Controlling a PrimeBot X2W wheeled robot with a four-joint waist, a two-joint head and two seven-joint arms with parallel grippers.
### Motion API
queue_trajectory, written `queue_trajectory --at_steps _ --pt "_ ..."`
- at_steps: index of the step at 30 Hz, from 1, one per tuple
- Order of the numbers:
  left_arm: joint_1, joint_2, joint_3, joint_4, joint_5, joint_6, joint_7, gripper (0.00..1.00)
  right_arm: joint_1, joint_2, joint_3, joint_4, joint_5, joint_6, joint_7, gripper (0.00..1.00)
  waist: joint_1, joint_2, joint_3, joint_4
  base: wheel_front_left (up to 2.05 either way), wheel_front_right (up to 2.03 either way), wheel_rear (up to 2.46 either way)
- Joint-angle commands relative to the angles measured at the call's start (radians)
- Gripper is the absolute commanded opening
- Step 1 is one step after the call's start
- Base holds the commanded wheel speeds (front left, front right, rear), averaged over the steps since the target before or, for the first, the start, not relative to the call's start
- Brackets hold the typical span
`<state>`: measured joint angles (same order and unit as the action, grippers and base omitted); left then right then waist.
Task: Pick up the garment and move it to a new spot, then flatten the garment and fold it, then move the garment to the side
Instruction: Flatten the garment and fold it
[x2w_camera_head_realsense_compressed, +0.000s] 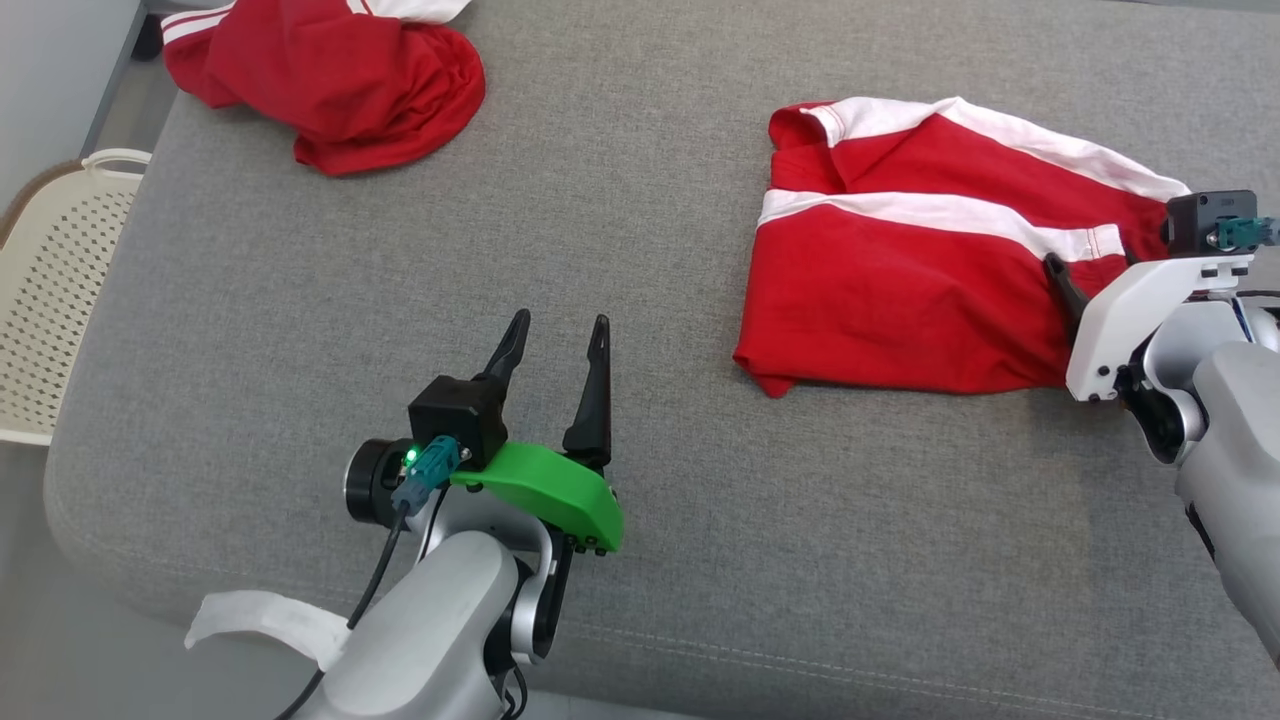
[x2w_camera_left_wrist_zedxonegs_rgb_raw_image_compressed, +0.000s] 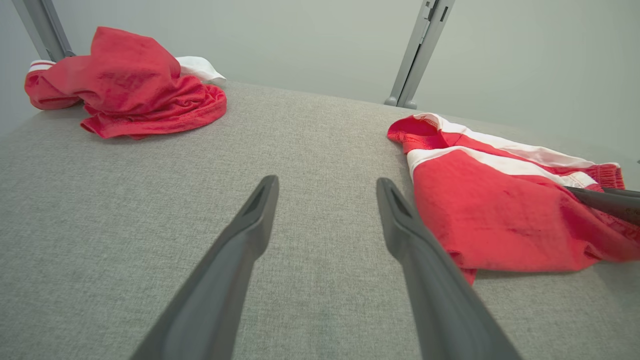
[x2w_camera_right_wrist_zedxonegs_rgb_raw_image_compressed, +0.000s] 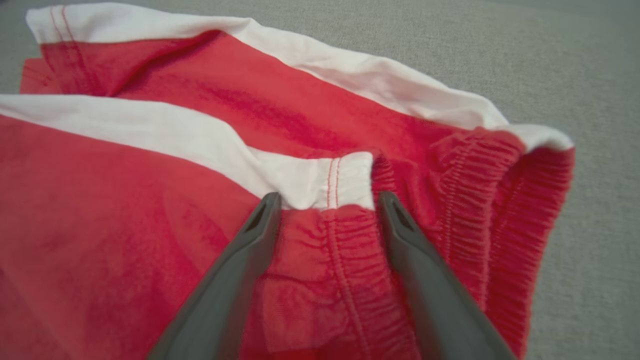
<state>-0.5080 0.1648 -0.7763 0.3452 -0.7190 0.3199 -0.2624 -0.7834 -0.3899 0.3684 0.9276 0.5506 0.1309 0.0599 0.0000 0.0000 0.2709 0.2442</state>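
Note:
The garment (x2w_camera_head_realsense_compressed: 900, 290) is a pair of red shorts with white side stripes, lying folded on the right part of the grey padded surface (x2w_camera_head_realsense_compressed: 650, 200). My right gripper (x2w_camera_head_realsense_compressed: 1090, 258) stands open at the garment's right end, over the elastic waistband. In the right wrist view its fingers (x2w_camera_right_wrist_zedxonegs_rgb_raw_image_compressed: 240, 270) straddle the waistband (x2w_camera_right_wrist_zedxonegs_rgb_raw_image_compressed: 340, 240) where a white stripe ends, jaws wide apart, gripper (x2w_camera_right_wrist_zedxonegs_rgb_raw_image_compressed: 330, 196) not closed on cloth. My left gripper (x2w_camera_head_realsense_compressed: 560, 320) is open over bare surface, left of the garment (x2w_camera_left_wrist_zedxonegs_rgb_raw_image_compressed: 500, 215), with nothing between the gripper (x2w_camera_left_wrist_zedxonegs_rgb_raw_image_compressed: 327, 184) fingers.
A second red and white garment (x2w_camera_head_realsense_compressed: 330, 80) lies crumpled at the far left corner. A white perforated basket (x2w_camera_head_realsense_compressed: 50, 290) stands beside the surface's left edge. Grey metal posts (x2w_camera_left_wrist_zedxonegs_rgb_raw_image_compressed: 420, 50) rise behind the far edge. The surface's front edge runs just below my arms.

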Motion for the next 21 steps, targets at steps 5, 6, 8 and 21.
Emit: queue_trajectory --at_steps 5,6,8,21 --pt "0.019 0.006 0.01 -0.001 0.011 -0.001 -0.002 1.0 -0.015 -0.019 0.052 -0.018 0.04 0.0 -0.009 0.42 0.0 0.0 0.006 0.008 0.0 0.0 0.0" --pt "0.02 0.007 0.013 -0.001 0.01 0.0 -0.002 1.0 -0.018 -0.023 0.063 -0.024 0.042 0.0 -0.017 0.31 0.0 0.0 0.005 0.007 0.0 0.0 0.0" --pt "0.026 0.013 0.021 0.001 0.007 0.0 -0.002 1.0 -0.026 -0.021 0.088 -0.046 0.047 0.0 -0.048 0.0 0.0 0.0 0.003 0.0 0.0 0.0 0.0" --pt "0.064 0.043 0.057 -0.015 -0.001 0.022 -0.001 1.0 0.012 -0.001 0.24 -0.275 0.178 0.0 -0.172 0.0 0.0 0.0 -0.058 -0.106 0.0 0.0 0.0"
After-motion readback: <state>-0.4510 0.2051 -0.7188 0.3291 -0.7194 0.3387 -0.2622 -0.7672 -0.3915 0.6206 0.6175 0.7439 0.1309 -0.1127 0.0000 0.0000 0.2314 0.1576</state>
